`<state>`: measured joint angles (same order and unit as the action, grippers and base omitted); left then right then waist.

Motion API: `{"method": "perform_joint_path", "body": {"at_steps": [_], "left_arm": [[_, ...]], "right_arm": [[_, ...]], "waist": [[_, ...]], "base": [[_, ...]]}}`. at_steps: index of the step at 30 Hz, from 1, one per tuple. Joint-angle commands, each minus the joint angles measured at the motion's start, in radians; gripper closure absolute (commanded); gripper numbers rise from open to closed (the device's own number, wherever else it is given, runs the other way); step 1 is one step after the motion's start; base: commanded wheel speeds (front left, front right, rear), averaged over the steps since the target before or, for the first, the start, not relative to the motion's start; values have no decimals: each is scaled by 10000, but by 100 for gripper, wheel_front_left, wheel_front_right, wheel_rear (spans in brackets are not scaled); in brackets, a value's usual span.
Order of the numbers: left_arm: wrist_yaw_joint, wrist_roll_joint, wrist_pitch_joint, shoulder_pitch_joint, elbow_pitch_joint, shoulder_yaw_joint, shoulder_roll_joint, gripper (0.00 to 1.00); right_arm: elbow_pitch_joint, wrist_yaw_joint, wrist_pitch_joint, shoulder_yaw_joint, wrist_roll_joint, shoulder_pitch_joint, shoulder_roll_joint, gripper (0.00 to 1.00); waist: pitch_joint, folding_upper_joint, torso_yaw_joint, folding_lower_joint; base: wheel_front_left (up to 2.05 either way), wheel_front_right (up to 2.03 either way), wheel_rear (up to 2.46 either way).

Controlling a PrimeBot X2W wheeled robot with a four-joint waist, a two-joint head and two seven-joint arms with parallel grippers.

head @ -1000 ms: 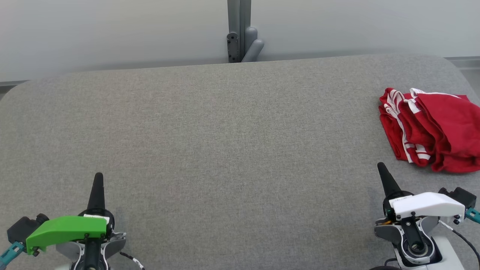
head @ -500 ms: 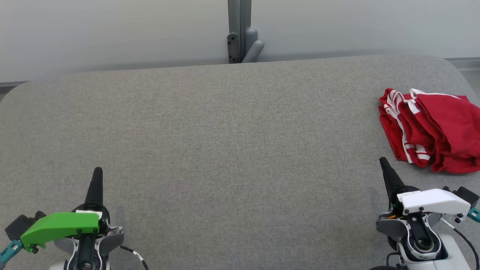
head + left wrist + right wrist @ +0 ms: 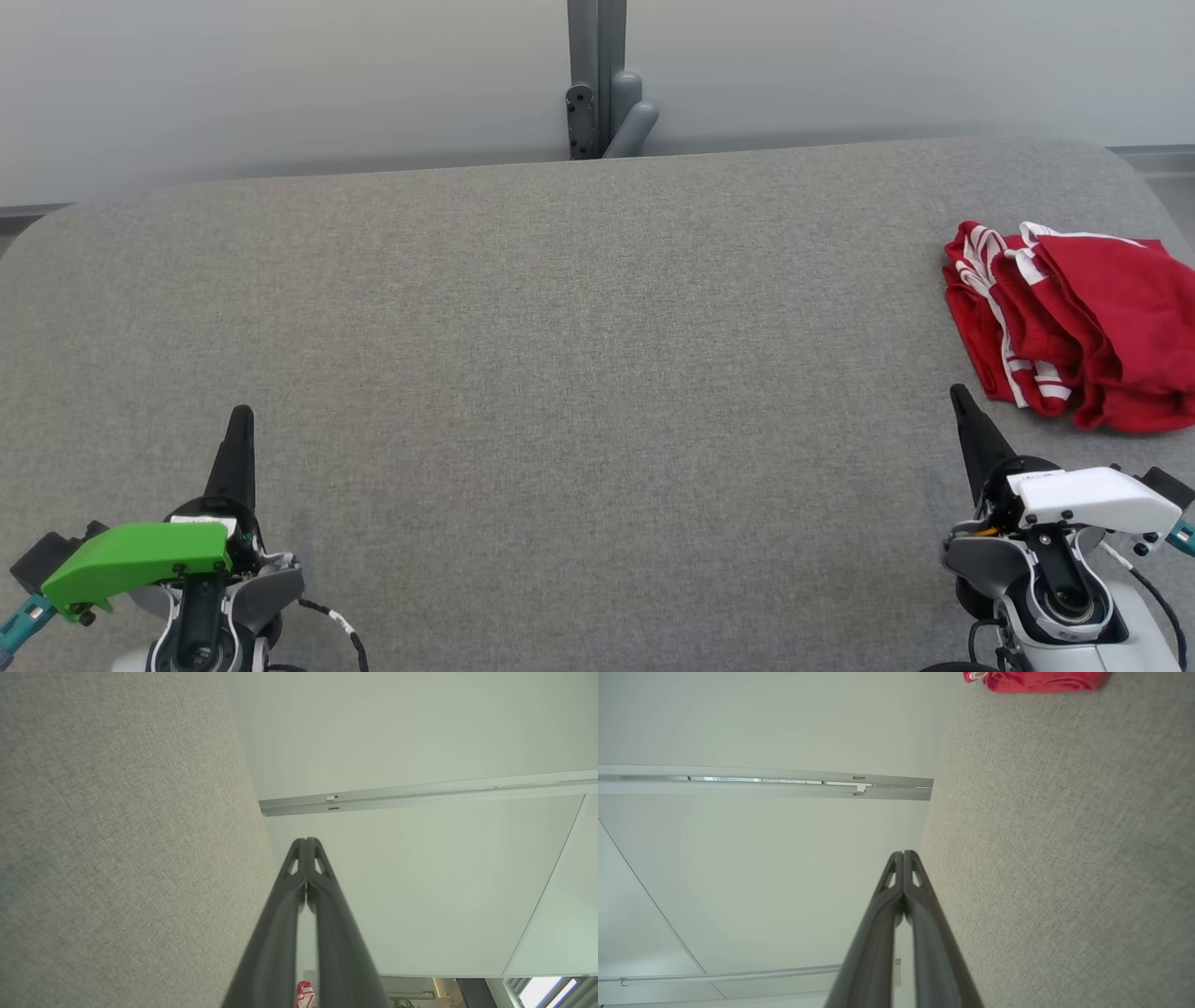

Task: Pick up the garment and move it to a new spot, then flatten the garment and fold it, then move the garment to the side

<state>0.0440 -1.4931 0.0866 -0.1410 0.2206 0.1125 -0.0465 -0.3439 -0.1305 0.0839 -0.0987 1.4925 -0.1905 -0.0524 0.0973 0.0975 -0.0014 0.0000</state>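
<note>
- One broad table (image 3: 560,355) covered in grey woven fabric spans the head view, with rounded far corners.
- Behind its far edge stands a pale wall (image 3: 280,84) of smooth panels. It also shows in both wrist views, crossed there by thin metal rails.
- The garment (image 3: 1074,317), red with white stripes, lies folded in a compact, layered stack on the table at the far right. Its right side is cut off by the edge of the head view. In the right wrist view a strip of it shows at the top edge. In the left wrist view a small red-and-white scrap of it shows low down between the fingers.
- The left gripper (image 3: 240,413) sits at the lower left over the near part of the table, well apart from the garment, with a green cover (image 3: 135,560) on its wrist. Its two dark fingers are pressed together to a single point and hold nothing.
- The right gripper (image 3: 959,392) sits at the lower right with a white cover (image 3: 1092,495) on its wrist. Its tip is near the garment's near edge but apart from it. Its fingers likewise meet at the tips with nothing between them.
- A grey post (image 3: 596,65) rises behind the middle of the table's far edge, with a small rounded bracket at its foot.
</note>
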Motion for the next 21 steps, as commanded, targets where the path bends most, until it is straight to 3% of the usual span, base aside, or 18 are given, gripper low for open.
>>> {"method": "perform_joint_path", "body": {"at_steps": [1,21], "left_arm": [[-16,-207,54,-161,-85,55,-59,100],[-56,-1118,306,-243,-145,127,-64,100]], "right_arm": [[82,-5,65,-53,249,-113,-79,100],[164,-4,287,-118,1267,-136,-119,100]], "waist": [[-3,0,1,0],[-31,0,8,0]], "base": [[0,0,0],[0,0,0]]}}
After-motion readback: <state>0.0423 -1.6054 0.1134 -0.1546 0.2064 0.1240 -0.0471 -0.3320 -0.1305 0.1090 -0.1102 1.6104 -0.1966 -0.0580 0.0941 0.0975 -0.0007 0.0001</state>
